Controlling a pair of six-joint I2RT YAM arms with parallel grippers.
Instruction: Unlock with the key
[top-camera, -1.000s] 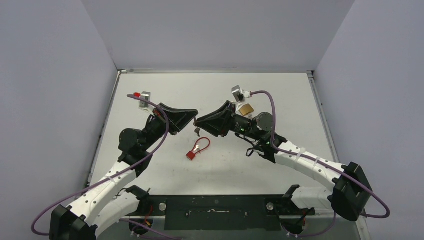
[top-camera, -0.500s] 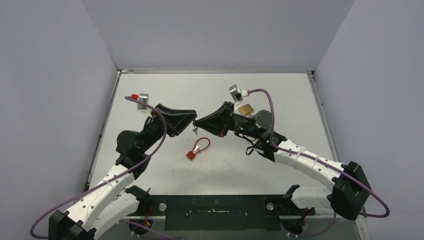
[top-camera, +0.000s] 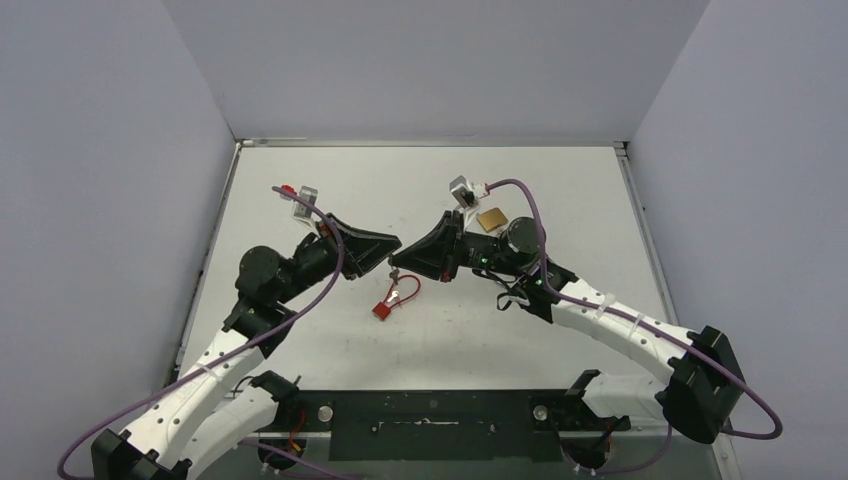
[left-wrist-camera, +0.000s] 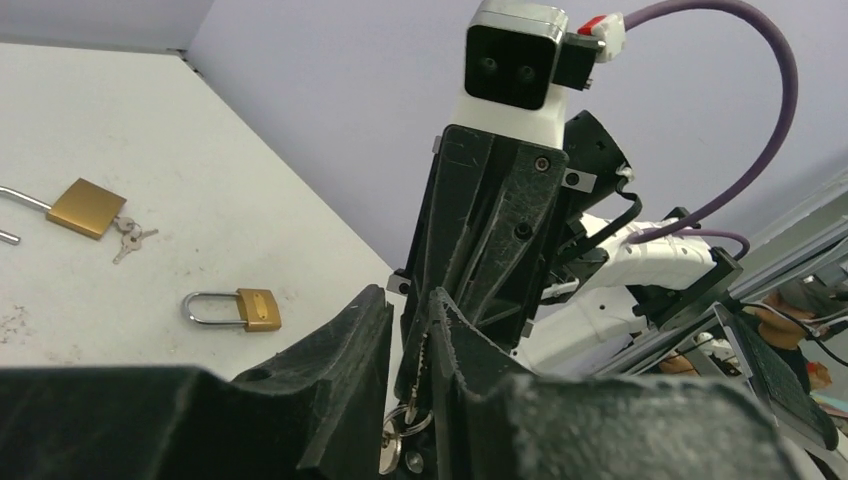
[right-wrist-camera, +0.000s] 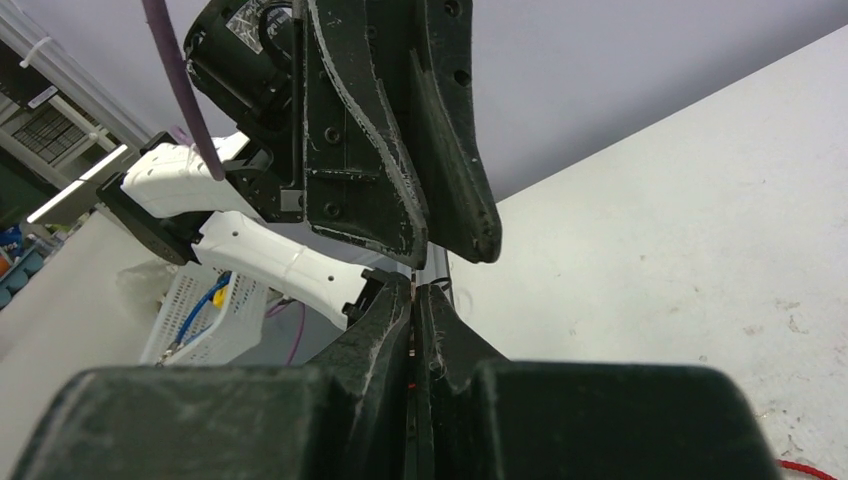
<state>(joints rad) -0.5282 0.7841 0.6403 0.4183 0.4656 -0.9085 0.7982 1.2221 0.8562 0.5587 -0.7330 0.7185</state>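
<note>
Right gripper (right-wrist-camera: 414, 312) pinched shut on the key (left-wrist-camera: 424, 362), held above the table (top-camera: 600, 220), left gripper (left-wrist-camera: 410, 300) fingers slightly parted around that key, tips meeting, red padlock (top-camera: 381, 310) lying on the table just below

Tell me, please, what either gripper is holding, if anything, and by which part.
The right gripper pinches the key, apparently by its upper end, with the key ring dangling below. The left gripper stands slightly open around it.
</note>
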